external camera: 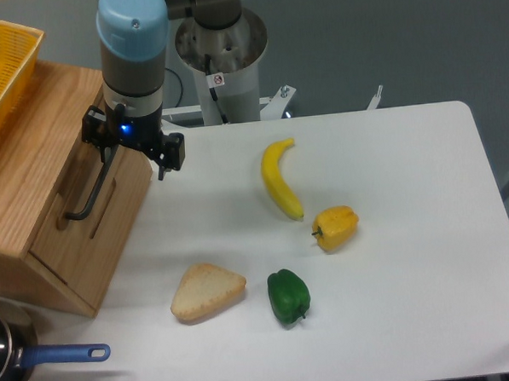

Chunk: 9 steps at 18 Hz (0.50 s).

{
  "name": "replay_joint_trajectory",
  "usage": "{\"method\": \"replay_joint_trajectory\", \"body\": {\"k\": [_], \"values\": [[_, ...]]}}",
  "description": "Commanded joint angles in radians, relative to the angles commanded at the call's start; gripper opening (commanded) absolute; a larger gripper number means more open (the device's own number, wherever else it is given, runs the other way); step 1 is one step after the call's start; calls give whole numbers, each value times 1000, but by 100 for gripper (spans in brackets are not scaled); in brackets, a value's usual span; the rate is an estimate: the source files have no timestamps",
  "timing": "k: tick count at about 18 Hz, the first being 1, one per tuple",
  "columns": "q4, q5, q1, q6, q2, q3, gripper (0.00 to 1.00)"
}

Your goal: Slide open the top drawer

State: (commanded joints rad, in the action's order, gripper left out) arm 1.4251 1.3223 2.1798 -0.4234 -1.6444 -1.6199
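The top drawer (76, 170) is a light-oak front panel on the wooden cabinet at the left, facing the table. Its long black bar handle (87, 197) runs diagonally down the panel. My gripper (114, 157) hangs straight down over the handle's upper end, at the cabinet's far front corner. The blue-capped wrist and black gripper body are above the open fingers, which are not gripping the bar. The drawer front looks about flush with the cabinet.
A yellow basket (0, 67) sits on the cabinet (36, 253). On the white table lie a banana (280, 182), a yellow pepper (336, 227), a green pepper (289, 297) and a piece of bread (207, 292). A blue-handled pan (50, 357) sits at the front left.
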Motion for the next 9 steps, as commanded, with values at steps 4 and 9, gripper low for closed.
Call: {"method": "replay_joint_trajectory", "body": {"k": [4, 9], "values": [[-2, 0, -8, 2, -17, 0, 100], [-2, -6, -9, 2, -18, 0, 100]]}}
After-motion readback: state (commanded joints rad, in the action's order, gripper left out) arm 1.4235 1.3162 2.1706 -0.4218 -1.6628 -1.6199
